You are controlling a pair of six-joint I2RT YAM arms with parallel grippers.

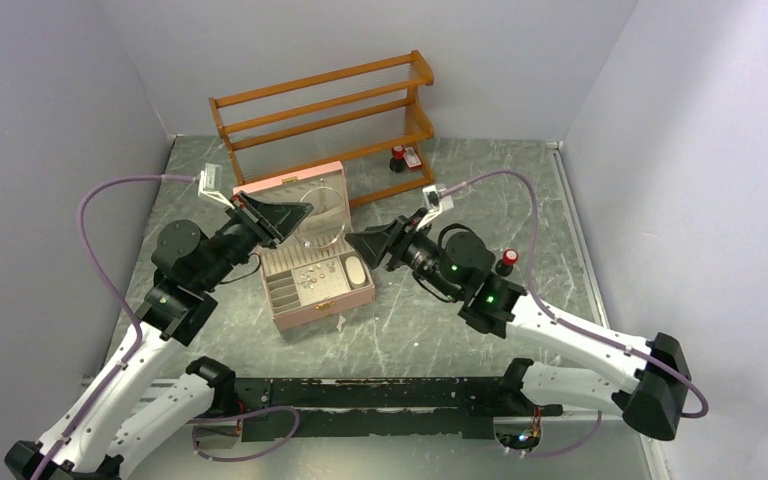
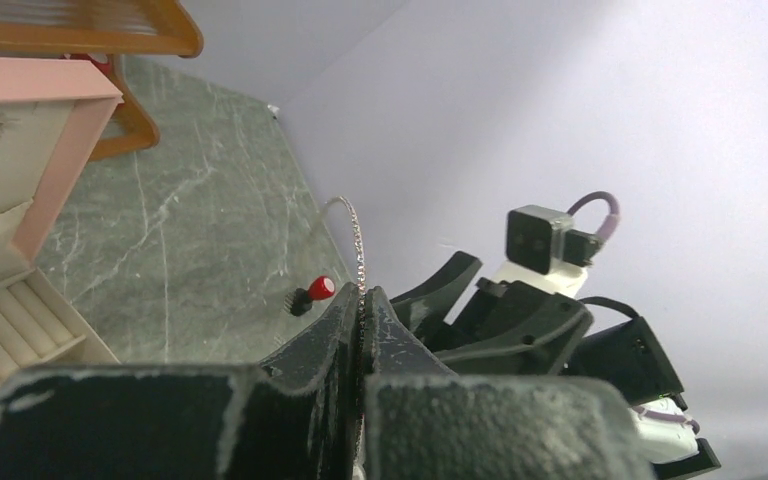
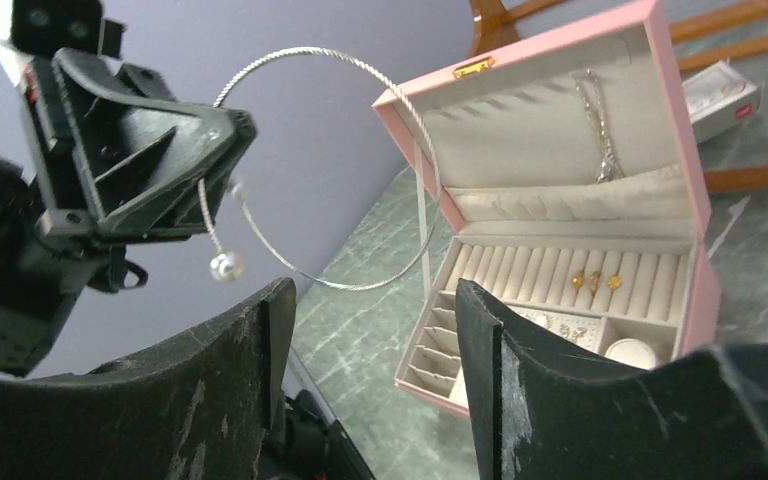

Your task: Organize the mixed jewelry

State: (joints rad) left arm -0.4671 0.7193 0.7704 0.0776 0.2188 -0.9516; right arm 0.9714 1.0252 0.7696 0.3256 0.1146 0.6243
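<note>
A: Status, big to small?

B: Grey marbled tabletop (image 1: 400, 330) under everything. At the back, against the wall: orange-brown slatted wooden rack (image 1: 325, 100).

A: Arm poses?

B: Both reaching inward from the near corners. Elbows bent, wrists raised off the table, tips facing each other over the open pink jewellery box (image 1: 325, 308).

A: Jaw states?

B: Starting with the left gripper (image 1: 295, 215): up in front of the box lid, pressed together, pinching a thin silver wire hoop (image 3: 360, 65) with a small pearl-like bead at one end. Then the right gripper (image 3: 370, 310): at the box's right edge, just beside the hoop, spread wide, touching nothing.

A: Hoop location?

B: In the air, gripped by the left tips only. Hanging between the two grippers, over the open box. Clear of the right fingers (image 3: 260, 330).

A: Small stuff?

B: One red-capped black bottle (image 1: 508, 258) right beside the right arm's wrist. A second red-capped bottle (image 1: 398, 155) at the rack's lower right end.

A: Inside the box?

B: A silver chain (image 3: 600, 130) hanging in the lid. A few gold earrings (image 3: 593, 280) seated on the cream ring rolls. Tiny silver pieces (image 3: 565, 328) in the compartment just in front of the rolls. Too small to count or sort by type.
</note>
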